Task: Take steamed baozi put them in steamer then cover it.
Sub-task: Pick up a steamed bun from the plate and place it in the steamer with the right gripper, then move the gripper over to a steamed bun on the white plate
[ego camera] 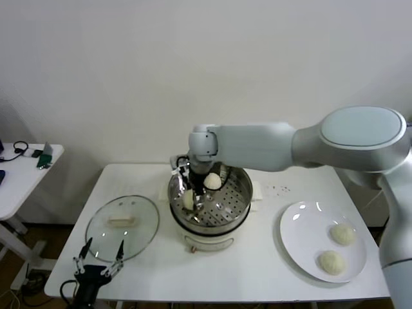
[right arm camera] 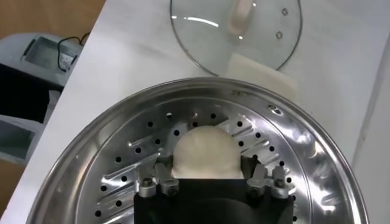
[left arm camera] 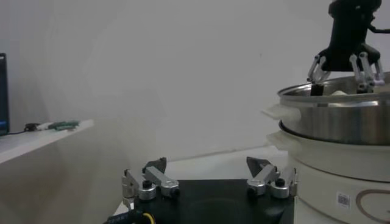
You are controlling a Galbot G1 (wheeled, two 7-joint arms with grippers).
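4 baozi: 2 in the steamer [ego camera: 239, 205], at 9 [ego camera: 188, 201] and 12 o'clock [ego camera: 212, 181], and 2 on the plate [ego camera: 297, 239], at 2 [ego camera: 342, 234] and 5 [ego camera: 331, 262]. 1 cover [ego camera: 122, 226], probably 1 counter [ego camera: 257, 270], 2 claws.

No readable text anywhere. Only marks: a small square code-like sticker and part of a round outline on the white base of the steamer [left arm camera: 341, 159], left wrist view, both too small to make out.
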